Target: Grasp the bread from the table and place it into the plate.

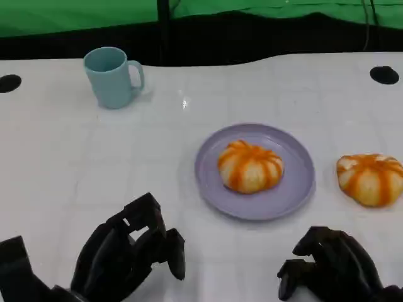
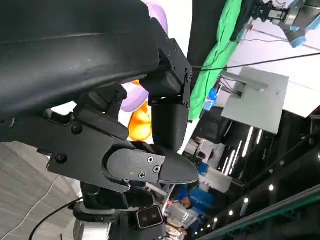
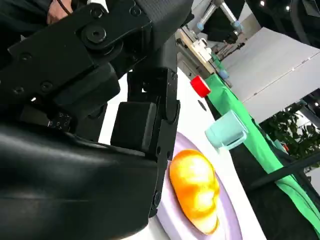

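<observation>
One orange-striped bread bun [image 1: 250, 165] lies on the lilac plate [image 1: 296, 189] in the middle of the white table. A second bun [image 1: 371, 178] sits on the table just right of the plate. My left hand [image 1: 129, 251] hovers at the near left, fingers loosely bent and apart, holding nothing. My right hand [image 1: 334, 264] is at the near right, below the loose bun and clear of it, also holding nothing. The right wrist view has the right hand [image 3: 125, 115] beside the plated bun [image 3: 195, 187]. The left wrist view has the left hand [image 2: 125, 145] with a bun [image 2: 141, 122] behind it.
A teal mug [image 1: 113, 77] stands at the far left of the table. Black round holes [image 1: 384, 75] mark the table's far corners. A green backdrop runs behind the far edge. Bare white table lies between my hands and the plate.
</observation>
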`<action>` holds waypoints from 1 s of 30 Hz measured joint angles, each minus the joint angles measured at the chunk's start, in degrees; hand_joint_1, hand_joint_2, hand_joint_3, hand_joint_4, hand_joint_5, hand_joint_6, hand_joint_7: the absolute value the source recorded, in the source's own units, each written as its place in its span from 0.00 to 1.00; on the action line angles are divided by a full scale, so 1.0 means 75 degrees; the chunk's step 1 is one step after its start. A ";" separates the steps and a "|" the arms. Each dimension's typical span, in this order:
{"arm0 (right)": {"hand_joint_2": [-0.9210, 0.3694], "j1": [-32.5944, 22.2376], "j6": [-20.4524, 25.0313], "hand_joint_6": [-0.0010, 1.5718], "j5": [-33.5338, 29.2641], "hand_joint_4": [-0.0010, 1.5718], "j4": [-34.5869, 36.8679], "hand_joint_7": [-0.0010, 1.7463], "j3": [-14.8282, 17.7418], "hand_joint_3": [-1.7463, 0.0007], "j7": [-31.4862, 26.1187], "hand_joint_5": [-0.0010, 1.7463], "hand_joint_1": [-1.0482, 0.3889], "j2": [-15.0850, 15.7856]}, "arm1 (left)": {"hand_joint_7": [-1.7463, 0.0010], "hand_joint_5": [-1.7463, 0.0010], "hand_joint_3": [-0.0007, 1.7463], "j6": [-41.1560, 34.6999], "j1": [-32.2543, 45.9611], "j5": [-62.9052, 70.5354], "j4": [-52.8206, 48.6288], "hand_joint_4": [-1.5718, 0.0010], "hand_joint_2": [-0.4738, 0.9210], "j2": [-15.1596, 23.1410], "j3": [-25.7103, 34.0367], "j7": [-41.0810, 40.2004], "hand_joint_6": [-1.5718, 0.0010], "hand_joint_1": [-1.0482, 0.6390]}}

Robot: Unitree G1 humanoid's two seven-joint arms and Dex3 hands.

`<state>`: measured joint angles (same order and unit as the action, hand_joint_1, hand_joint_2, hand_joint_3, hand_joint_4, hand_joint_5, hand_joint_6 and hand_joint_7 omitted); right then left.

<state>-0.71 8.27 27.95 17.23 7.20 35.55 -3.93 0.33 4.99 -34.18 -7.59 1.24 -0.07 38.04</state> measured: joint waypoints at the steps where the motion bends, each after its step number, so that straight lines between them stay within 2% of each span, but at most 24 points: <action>1: 0.16 0.0000 0.0007 1.00 0.0004 1.00 -0.0005 0.21 0.0001 1.00 0.0000 0.43 0.00 0.0000 | 0.00 0.00 0.13 -0.0016 -0.0002 -0.0001 -0.0041 0.45 1.00 -0.0007 0.0027 0.0043 0.59 0.19; 13: 0.15 0.0027 0.0022 1.00 0.0032 1.00 0.0030 0.21 0.0030 0.99 0.0046 0.42 0.02 0.0015 | 0.00 0.00 0.12 -0.0215 -0.0274 0.0018 -0.0721 0.45 1.00 -0.0100 0.0390 0.0434 0.59 0.19; 30: 0.16 0.0184 -0.0132 1.00 0.0031 1.00 0.0332 0.22 0.0049 1.00 0.0114 0.42 0.01 0.0026 | 0.00 0.00 0.11 -0.0415 -0.0391 0.0088 -0.0788 0.44 1.00 -0.0099 0.0426 0.0467 0.58 0.19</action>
<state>0.68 7.28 28.18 19.72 7.57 36.40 -3.74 -2.78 2.06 -33.52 -13.50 0.50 3.12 41.54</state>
